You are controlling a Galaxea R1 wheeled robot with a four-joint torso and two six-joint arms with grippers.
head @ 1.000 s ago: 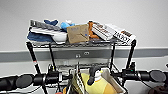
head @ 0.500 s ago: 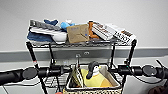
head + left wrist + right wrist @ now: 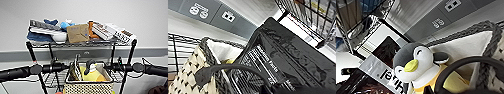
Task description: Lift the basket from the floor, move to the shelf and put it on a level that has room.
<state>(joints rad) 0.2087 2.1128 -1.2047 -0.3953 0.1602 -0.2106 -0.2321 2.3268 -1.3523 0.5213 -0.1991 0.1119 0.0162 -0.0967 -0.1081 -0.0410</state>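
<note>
Two dark arms reach in from either side at one height, and between them, nearest of all, hangs the basket (image 3: 88,85), its beige woven front low and central, its thick braided rim level with the arms. The left arm (image 3: 17,72) ends at the basket's left rim and the right arm (image 3: 152,68) at its right rim. Both the left gripper (image 3: 65,67) and the right gripper (image 3: 109,67) are pinched on the rim.

Inside the basket stands a flat black packet (image 3: 285,57) with white print, leaning at the left end, and beside it a soft penguin toy (image 3: 416,65) with a grey head, white face and yellow beak over something yellow. A dark handle loop (image 3: 225,70) arches over the basket's woven wall in the left wrist view.

Just behind the basket is the shelf (image 3: 132,50), black posts rising on both sides. The level (image 3: 51,77), a black wire grid, lies at about the height of the basket's rim, showing to the left and right of it. Above, the top tier carries blue cloth (image 3: 37,37), a brown cardboard box (image 3: 78,33) and printed cartons (image 3: 112,32). Farthest back is a pale wall with a grey band (image 3: 150,52) bearing sockets.
</note>
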